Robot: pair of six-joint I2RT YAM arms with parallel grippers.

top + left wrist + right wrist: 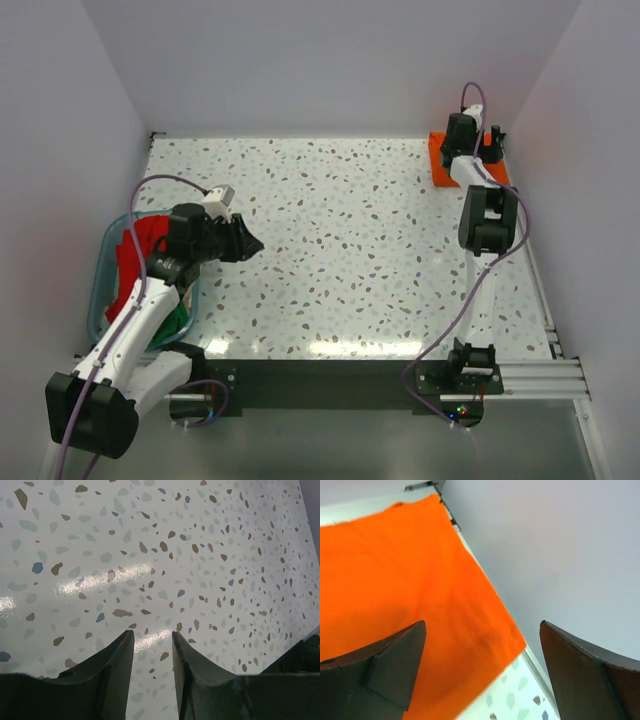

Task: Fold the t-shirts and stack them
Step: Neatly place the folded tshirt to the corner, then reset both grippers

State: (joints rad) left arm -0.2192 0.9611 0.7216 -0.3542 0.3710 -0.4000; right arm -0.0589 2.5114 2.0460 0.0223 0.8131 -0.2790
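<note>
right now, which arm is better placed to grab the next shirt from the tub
Left, I'd say. The left gripper hovers empty right beside the tub with the red shirt in it, while the right gripper is across the table, open over the orange shirt.

Top view overhead, whole table (pixel 330 250); left wrist close on it, right wrist on orange t-shirt (pixel 395 570).
</note>
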